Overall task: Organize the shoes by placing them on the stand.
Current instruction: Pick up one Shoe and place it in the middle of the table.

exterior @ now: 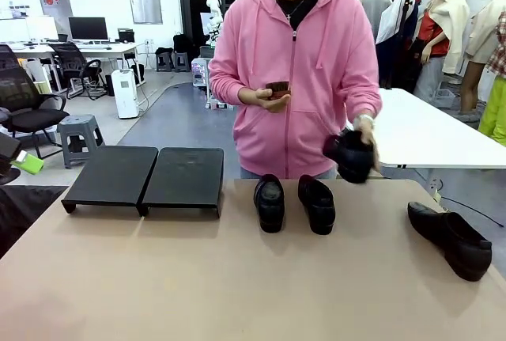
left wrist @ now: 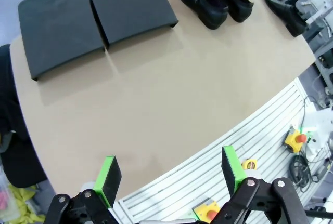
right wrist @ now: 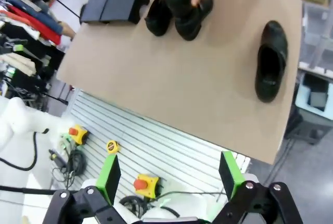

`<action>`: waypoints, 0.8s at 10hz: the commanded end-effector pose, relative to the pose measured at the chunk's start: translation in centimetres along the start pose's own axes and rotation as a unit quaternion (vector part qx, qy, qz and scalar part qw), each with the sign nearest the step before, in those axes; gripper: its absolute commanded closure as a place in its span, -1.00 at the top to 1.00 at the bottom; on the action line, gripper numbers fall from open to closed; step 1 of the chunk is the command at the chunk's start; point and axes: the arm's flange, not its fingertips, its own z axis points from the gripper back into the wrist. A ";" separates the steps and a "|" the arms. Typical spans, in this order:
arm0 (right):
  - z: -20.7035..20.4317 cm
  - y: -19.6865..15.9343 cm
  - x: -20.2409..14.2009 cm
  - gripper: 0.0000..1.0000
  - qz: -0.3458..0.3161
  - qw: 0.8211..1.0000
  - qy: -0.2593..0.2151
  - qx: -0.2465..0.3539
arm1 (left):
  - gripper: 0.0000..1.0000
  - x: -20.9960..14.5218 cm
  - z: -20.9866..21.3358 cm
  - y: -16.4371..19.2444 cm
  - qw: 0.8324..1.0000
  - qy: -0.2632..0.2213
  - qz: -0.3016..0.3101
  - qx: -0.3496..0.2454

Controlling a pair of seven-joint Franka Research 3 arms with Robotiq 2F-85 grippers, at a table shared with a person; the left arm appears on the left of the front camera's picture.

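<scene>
Your left hand (left wrist: 170, 172) hung open, jaws wide apart and gripping nothing, just short of the near edge of the desk (left wrist: 156, 104). Far ahead of it and slightly to its right sat the stand (left wrist: 99, 18), two black sloped platforms set side by side. Ahead of that hand and to its right, two shoes (left wrist: 205, 0) stood together on the desk, near the stand's right platform but apart from it. Beyond them the person (exterior: 296, 64) held a third shoe (exterior: 350, 155) in the air over the desk's far edge. The fourth shoe (right wrist: 270, 60) lay alone on the desk, ahead of your right hand (right wrist: 169, 174) and to its right, well apart from the pair. That hand was open and empty, back off the desk's near edge.
</scene>
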 end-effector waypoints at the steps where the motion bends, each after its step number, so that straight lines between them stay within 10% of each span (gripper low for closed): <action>1: -3.3 1.6 3.4 1.00 0.037 0.999 0.017 -0.005 | 1.00 0.0 0.0 0.1 1.000 -0.001 -0.001 -0.010; 8: -27.6 12.9 19.2 1.00 0.129 0.980 0.112 -0.102 | 1.00 0.0 0.0 0.1 1.000 -0.001 -0.001 -0.010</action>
